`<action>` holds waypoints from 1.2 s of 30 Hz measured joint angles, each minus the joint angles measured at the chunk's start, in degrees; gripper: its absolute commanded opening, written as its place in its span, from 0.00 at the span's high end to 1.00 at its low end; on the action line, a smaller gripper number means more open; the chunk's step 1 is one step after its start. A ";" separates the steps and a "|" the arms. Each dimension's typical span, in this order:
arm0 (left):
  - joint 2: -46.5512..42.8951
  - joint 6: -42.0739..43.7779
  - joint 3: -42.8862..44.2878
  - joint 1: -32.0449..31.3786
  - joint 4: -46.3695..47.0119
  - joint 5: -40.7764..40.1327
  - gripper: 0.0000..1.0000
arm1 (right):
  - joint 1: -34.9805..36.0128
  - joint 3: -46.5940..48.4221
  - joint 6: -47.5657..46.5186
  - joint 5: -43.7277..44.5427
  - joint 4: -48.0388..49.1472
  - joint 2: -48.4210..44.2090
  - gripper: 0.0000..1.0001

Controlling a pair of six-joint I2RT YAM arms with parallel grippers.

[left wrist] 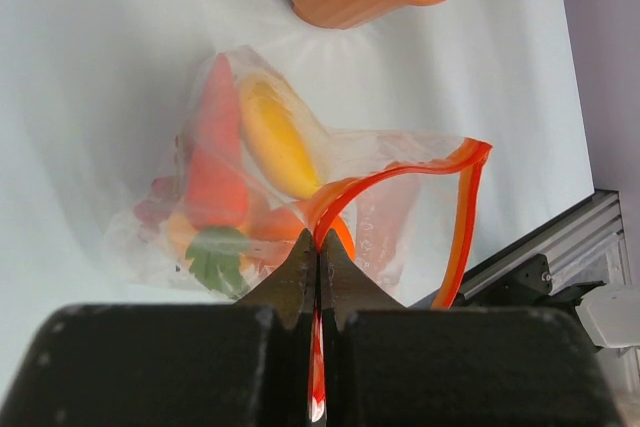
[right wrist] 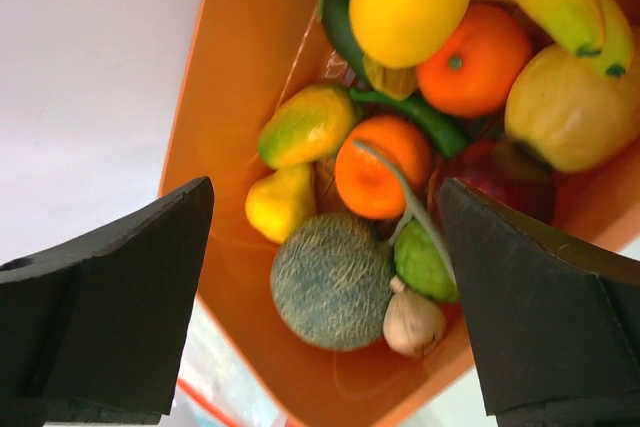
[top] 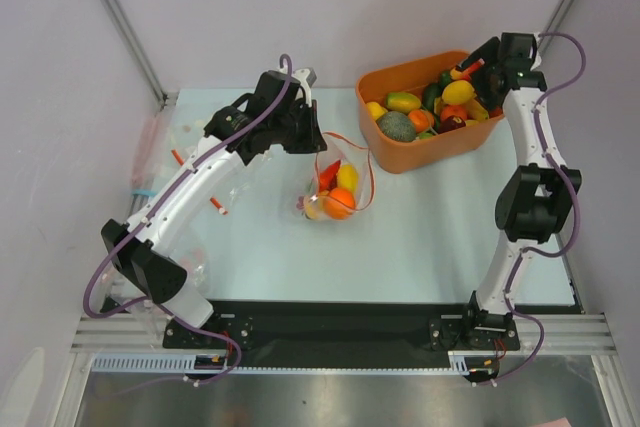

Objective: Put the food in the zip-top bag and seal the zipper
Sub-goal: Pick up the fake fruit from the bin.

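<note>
The clear zip-top bag (top: 338, 185) lies mid-table, its mouth held open in a loop. Inside are an orange (top: 340, 203), a yellow mango (top: 347, 177) and a red chili (top: 328, 175). In the left wrist view the bag (left wrist: 400, 197) also shows a carrot (left wrist: 215, 162), the mango (left wrist: 272, 137) and purple grapes (left wrist: 152, 209). My left gripper (left wrist: 318, 245) is shut on the red-orange zipper (left wrist: 462, 217) at the back-left corner of the bag's mouth; it also shows in the top view (top: 308, 137). My right gripper (right wrist: 325, 237) is open and empty above the tub's food.
The orange tub (top: 420, 155) stands at the back right, full of toy fruits and vegetables: melon (right wrist: 332, 279), garlic (right wrist: 412, 322), pear (right wrist: 278, 202), oranges. Spare clear bags (top: 150, 152) lie at the left edge. The tub is close behind the bag.
</note>
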 measured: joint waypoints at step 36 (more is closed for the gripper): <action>2.25 -0.07 1.86 0.09 -1.33 -3.28 1.00 | 2.49 16.06 1.88 13.44 5.79 25.46 0.21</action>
